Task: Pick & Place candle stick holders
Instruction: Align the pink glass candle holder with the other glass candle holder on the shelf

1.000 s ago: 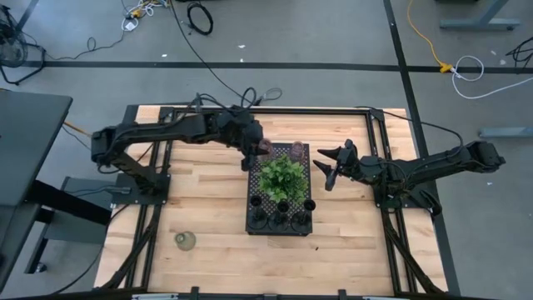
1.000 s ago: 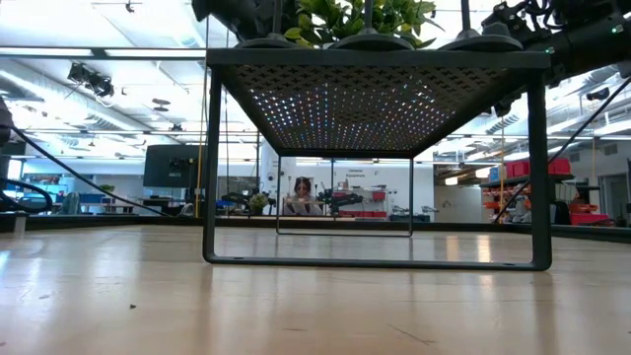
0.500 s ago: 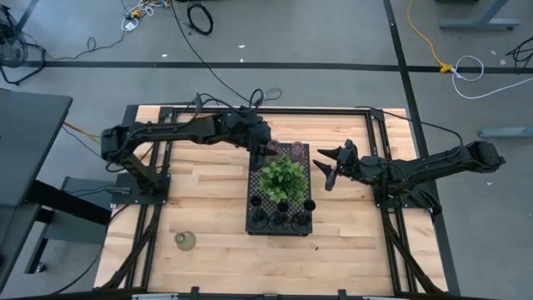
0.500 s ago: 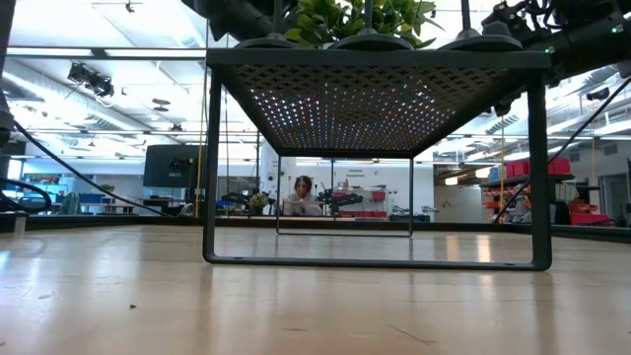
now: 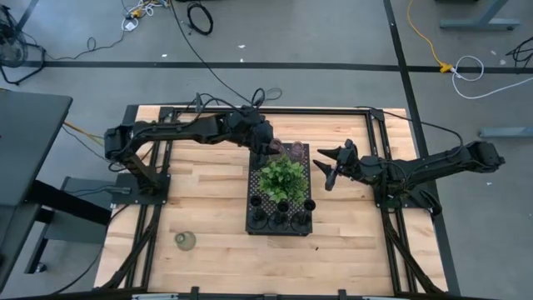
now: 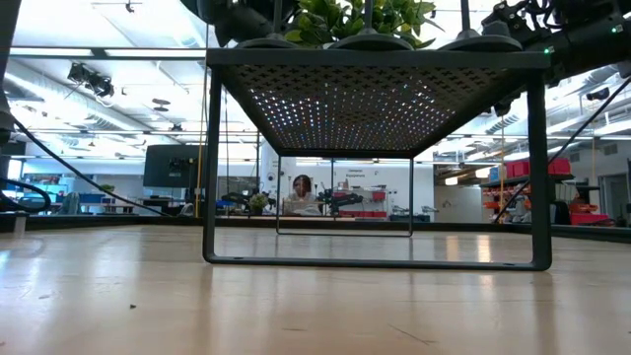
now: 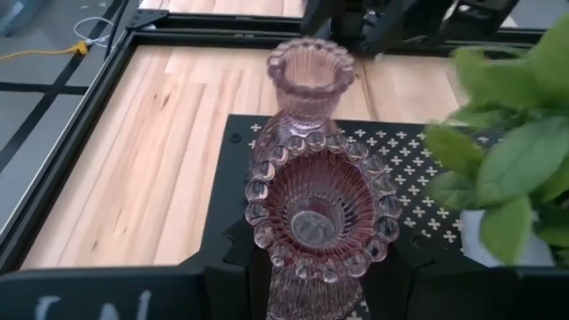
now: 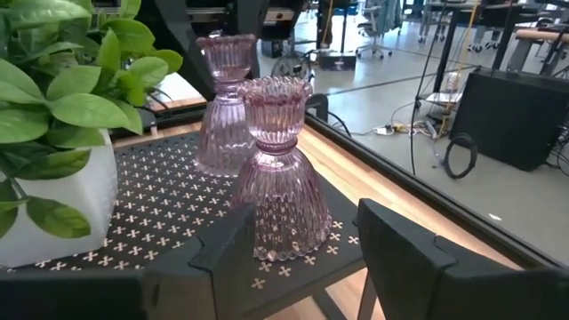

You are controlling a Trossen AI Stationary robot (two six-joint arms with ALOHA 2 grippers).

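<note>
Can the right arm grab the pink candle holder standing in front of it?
Probably yes: the right tool is open and the near pink holder stands ahead of its fingers at the tray's edge, nothing between.

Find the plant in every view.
High view: plant mid-table, in the middle of the tray.
Low view: only its leaves show at the top edge, above the tray's perforated top.
Left wrist view: leaves at the right edge.
Right wrist view: leaves and white pot at the left.
Shared landmark: the black perforated tray under it.
</note>
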